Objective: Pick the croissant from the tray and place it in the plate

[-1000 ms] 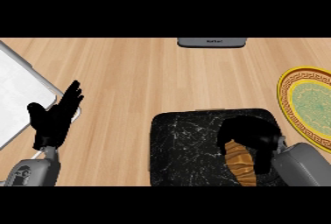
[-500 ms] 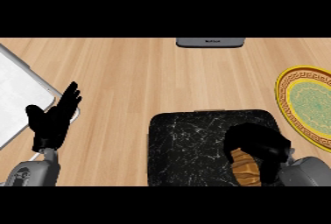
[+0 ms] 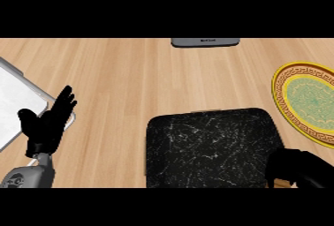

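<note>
A black marbled tray [image 3: 209, 145] lies at the counter's near middle, its top bare. My right hand [image 3: 299, 168] shows at the lower right, at the tray's near right corner, with its fingers curled. Only a small tan sliver of the croissant [image 3: 282, 182] peeks out beneath it; the rest is hidden by the hand. The yellow-rimmed green plate [image 3: 287, 79] sits at the right edge, beyond the right hand. My left hand [image 3: 47, 126] rests open at the left, fingers up, away from the tray.
A white board with a grey rim [image 3: 16, 103] lies at the far left, beside the left hand. A grey object [image 3: 205, 42] sits at the counter's far edge. Bare wood spreads between the tray, the plate and the far edge.
My right hand has pulled back toward the lower right corner, curled over the croissant, which now is almost hidden. The tray's top is uncovered. The left hand has not moved.
</note>
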`<state>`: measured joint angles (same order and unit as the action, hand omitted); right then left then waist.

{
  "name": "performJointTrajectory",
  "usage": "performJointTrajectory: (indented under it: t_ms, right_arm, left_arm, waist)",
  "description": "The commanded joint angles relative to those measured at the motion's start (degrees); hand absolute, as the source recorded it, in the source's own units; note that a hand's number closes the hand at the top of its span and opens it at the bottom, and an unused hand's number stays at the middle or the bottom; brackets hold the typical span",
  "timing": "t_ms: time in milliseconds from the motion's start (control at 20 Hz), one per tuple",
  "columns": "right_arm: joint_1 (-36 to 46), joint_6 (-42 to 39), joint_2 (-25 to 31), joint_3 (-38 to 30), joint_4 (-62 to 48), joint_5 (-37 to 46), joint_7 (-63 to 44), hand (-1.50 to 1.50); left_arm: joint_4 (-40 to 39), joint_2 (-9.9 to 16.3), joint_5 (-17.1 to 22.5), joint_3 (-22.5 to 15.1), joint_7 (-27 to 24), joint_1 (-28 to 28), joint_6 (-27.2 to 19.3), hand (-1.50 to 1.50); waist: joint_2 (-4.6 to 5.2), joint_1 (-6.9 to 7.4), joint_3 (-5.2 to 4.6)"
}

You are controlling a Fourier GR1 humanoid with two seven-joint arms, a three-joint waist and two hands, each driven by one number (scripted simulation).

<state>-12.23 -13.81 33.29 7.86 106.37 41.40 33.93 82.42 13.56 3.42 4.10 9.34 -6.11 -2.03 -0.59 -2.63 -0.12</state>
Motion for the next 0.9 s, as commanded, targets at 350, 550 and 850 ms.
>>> performJointTrajectory:
  t_ms: [350, 550, 850]
  right_arm:
    - [-4.95, 5.93, -5.47, -25.88, 9.75, -19.44, -5.13, 1.50]
    - [-1.18, 0.36, -2.99, -32.05, 2.81, -26.12, -8.47, 1.50]
    - [8.94, -2.25, 1.28, -35.60, -14.34, -27.31, -7.23, 1.50]
  left_arm:
    - [2.11, -0.04, 0.04, -0.51, -0.27, 1.62, 1.28, 0.00]
    - [-2.53, 0.49, 0.54, 0.58, -0.30, -2.56, 2.54, 0.00]
    - [2.35, -0.03, -0.37, -0.10, 3.20, -2.25, 1.48, 0.00]
  waist:
    - [0.38, 1.77, 0.13]
    - [0.61, 2.11, 0.12]
    - [0.62, 2.86, 0.15]
